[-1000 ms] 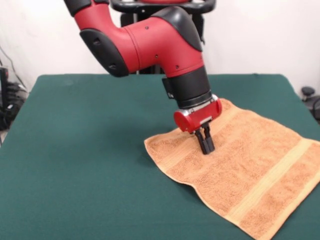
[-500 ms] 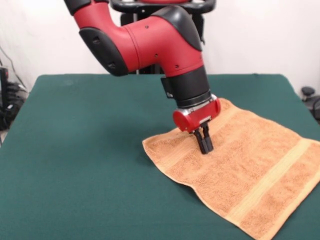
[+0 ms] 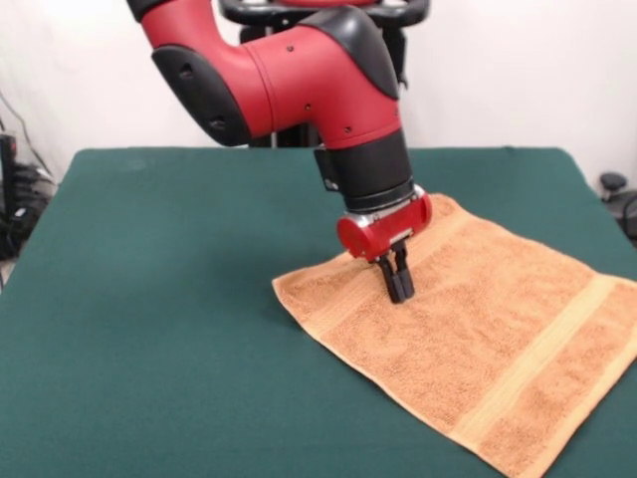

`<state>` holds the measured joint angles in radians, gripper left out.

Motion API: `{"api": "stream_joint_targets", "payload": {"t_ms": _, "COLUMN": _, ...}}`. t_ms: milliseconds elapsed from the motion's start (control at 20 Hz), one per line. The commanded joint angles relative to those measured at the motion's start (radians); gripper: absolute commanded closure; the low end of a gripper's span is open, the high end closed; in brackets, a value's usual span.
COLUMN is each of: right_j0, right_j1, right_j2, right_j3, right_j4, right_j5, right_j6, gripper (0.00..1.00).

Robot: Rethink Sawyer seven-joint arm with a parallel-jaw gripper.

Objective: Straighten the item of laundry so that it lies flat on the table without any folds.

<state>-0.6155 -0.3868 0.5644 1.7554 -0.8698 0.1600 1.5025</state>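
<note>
The orange-tan terry towel point(image 3: 478, 334) lies spread on the dark green table point(image 3: 159, 299), at the right and near side in the front view. It looks almost flat, with a woven band near its left edge and another near its right edge. Its near right corner runs past the picture's edge. My gripper point(image 3: 398, 291) comes down from the red arm and presses its shut black fingertips on the towel just inside the left band. I see no cloth lifted between the fingers.
The robot's pedestal point(image 3: 318, 15) stands at the table's far side. Dark equipment sits off the table at the left edge point(image 3: 15, 199) and the right edge point(image 3: 617, 194).
My gripper has slid a little to the left with its tips on the towel. The towel's left edge and corner moved left with it, and the wavy near-left edge has drawn straighter.
</note>
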Motion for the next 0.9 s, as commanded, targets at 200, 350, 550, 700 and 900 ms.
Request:
{"api": "stream_joint_targets", "payload": {"t_ms": 200, "right_j0": -0.039, "right_j1": 0.096, "right_j2": -0.175, "right_j3": -0.019, "right_j4": -0.153, "right_j5": 0.408, "right_j6": -0.363, "gripper": 1.0}}
{"api": "stream_joint_targets", "payload": {"t_ms": 350, "right_j0": -0.041, "right_j1": 0.097, "right_j2": -0.173, "right_j3": -0.018, "right_j4": -0.153, "right_j5": 0.403, "right_j6": -0.361, "gripper": 1.0}}
{"api": "stream_joint_targets", "payload": {"t_ms": 550, "right_j0": -0.116, "right_j1": 0.121, "right_j2": -0.108, "right_j3": 0.012, "right_j4": -0.143, "right_j5": 0.321, "right_j6": -0.356, "gripper": 1.0}}
{"api": "stream_joint_targets", "payload": {"t_ms": 700, "right_j0": -0.166, "right_j1": 0.144, "right_j2": -0.058, "right_j3": 0.03, "right_j4": -0.141, "right_j5": 0.283, "right_j6": -0.355, "gripper": 1.0}}
{"api": "stream_joint_targets", "payload": {"t_ms": 900, "right_j0": -0.265, "right_j1": 0.202, "right_j2": 0.044, "right_j3": 0.064, "right_j4": -0.15, "right_j5": 0.202, "right_j6": -0.335, "gripper": 1.0}}
